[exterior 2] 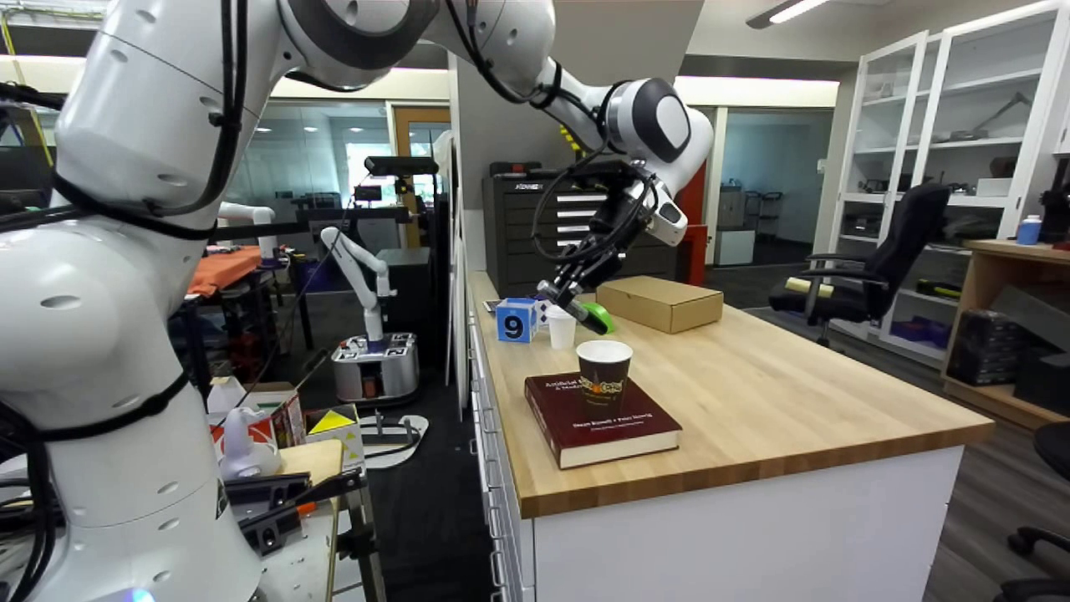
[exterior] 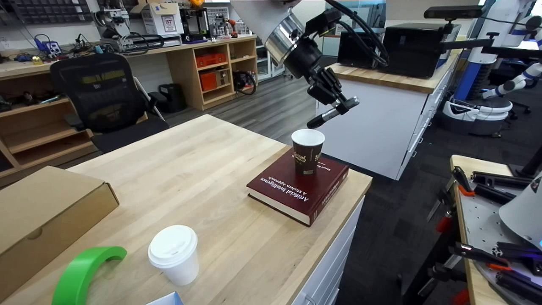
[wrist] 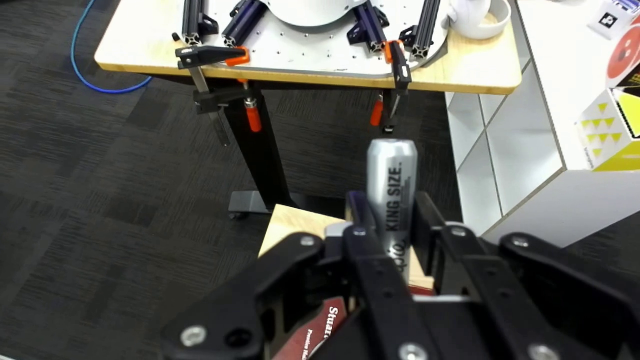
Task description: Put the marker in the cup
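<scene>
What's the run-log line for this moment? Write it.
tool: shut on marker | marker: tilted, higher than cup | cup: upright on book | placement: pending

cup [exterior: 308,157] on book [exterior: 288,184], book on table [exterior: 182,182], marker [wrist: 393,200] in gripper [exterior: 338,106] above cup, box [exterior: 48,207] well apart

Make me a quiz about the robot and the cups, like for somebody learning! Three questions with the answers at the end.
1. True or false: the small dark brown paper cup with a white rim stands on the thick dark red book.
2. What is the black two-fingered gripper holding? A: the green curved arch; B: the slim silver marker with a black end; C: the blue cube with a 9.
3. Fill in: in the wrist view, the marker's printing reads "____ SIZE."

Key: 1 true; 2 B; 3 KING.
</scene>
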Robot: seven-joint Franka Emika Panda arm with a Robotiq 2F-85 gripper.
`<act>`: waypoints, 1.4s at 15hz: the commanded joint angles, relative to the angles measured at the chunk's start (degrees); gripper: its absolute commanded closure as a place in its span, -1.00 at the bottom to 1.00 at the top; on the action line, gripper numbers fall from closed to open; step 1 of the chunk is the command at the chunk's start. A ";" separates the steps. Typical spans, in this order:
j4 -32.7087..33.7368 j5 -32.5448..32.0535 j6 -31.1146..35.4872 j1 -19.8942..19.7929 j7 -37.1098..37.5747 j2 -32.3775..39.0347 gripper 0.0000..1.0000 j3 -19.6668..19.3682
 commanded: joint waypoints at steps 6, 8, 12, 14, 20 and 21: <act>15.41 -2.10 -10.22 0.48 -2.10 12.83 0.88 -0.82; 18.05 -2.59 -11.85 0.80 -2.85 15.21 0.88 -0.73; 20.71 -2.52 -13.12 1.20 -4.00 16.88 -0.25 -0.45; 20.81 -2.37 -12.38 1.23 -4.57 16.33 -0.50 -0.35; 18.75 -1.49 -7.83 0.86 -4.75 12.13 -1.00 -0.48; 17.29 -0.27 -6.22 0.82 -2.79 10.32 -1.00 -0.59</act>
